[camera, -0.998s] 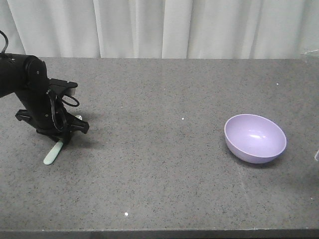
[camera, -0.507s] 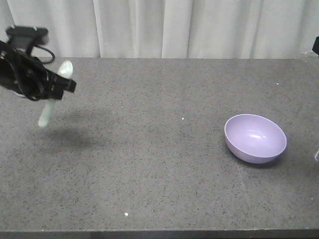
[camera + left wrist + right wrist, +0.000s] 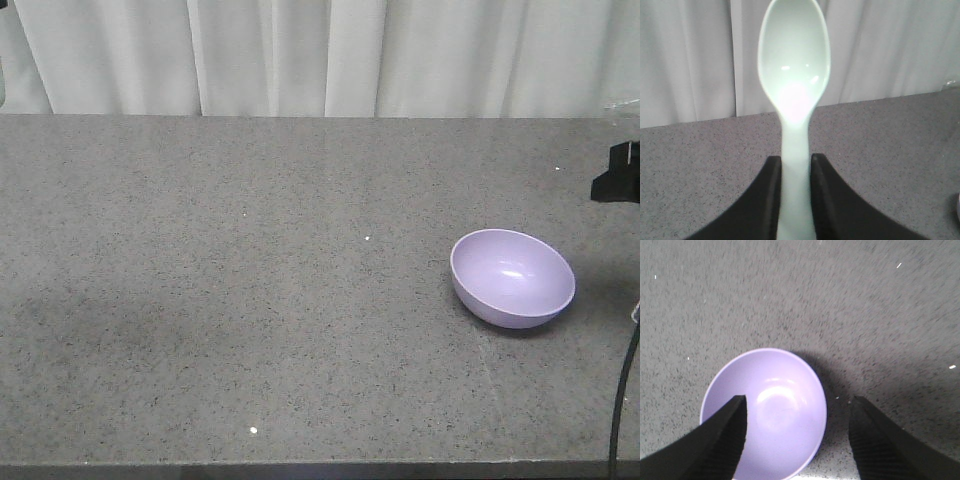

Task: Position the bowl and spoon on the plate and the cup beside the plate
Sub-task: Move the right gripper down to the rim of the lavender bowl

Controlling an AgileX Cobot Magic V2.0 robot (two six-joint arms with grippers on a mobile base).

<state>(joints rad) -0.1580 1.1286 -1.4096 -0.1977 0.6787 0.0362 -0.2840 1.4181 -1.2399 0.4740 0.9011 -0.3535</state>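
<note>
Grey speckled tabletop (image 3: 250,300) runs wide and bare leftward to the curtain (image 3: 300,55). Bowl (image 3: 512,277) sits near the right edge, right gripper (image 3: 797,432) spread wide above it. Left gripper (image 3: 795,200) pinches the spoon (image 3: 794,90), aloft.

The lower end of the spoon (image 3: 794,95) handle is cut off by the bottom edge of the left wrist view, and the part between the fingers (image 3: 760,205) of the left gripper (image 3: 795,200) is partly covered.

Only a small dark piece of the right arm (image 3: 615,178) is seen at the right edge of the front view.

The near rim of the bowl (image 3: 767,410) is cut off at the bottom of the right wrist view, and part of its left side is hidden behind one finger of the right gripper (image 3: 797,435).
</note>
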